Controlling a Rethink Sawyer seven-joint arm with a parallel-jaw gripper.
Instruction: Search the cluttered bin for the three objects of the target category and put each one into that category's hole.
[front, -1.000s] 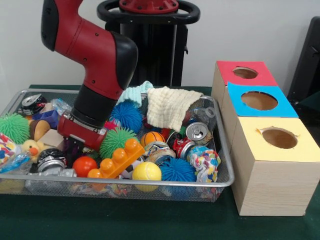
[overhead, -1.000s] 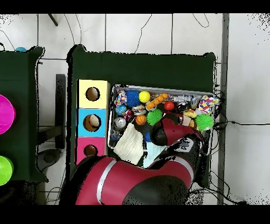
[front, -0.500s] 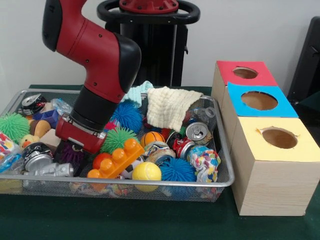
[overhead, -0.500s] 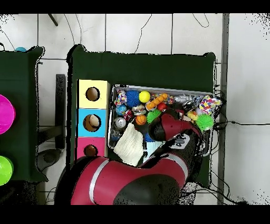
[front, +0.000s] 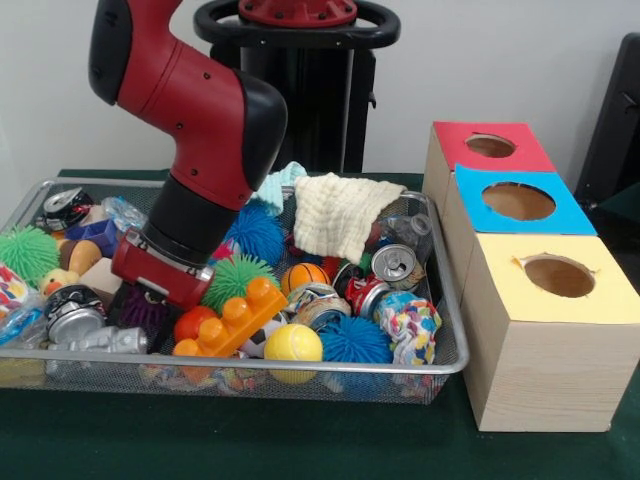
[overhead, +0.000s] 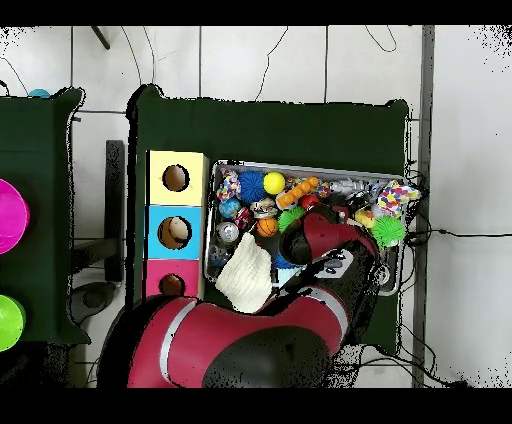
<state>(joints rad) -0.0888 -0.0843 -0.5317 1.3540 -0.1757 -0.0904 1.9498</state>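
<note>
Arm (front: 200, 130) down in the bin (front: 445, 290), its end buried among toys at the bin's left; jaws spread, can't tell if pinching anything.

Red wrist block (front: 160, 268) sits right over a dark purple spiky ball (front: 140, 308), touching or just above it. Just beside it: green spiky ball (front: 235, 278), orange brick (front: 230, 320), red ball (front: 190, 322), crushed can (front: 75, 312). Further right in the bin: yellow ball (front: 293, 344), blue spiky ball (front: 355, 340), upright can (front: 393, 265), cream cloth (front: 340, 212) draped at the back. Boxes stand on the worktop (front: 300, 450) just right of the bin, each with a round hole on top: red (front: 490, 147), blue (front: 518, 201), yellow (front: 558, 276). Holes look empty from the front; target category unclear from the pictures.
</note>
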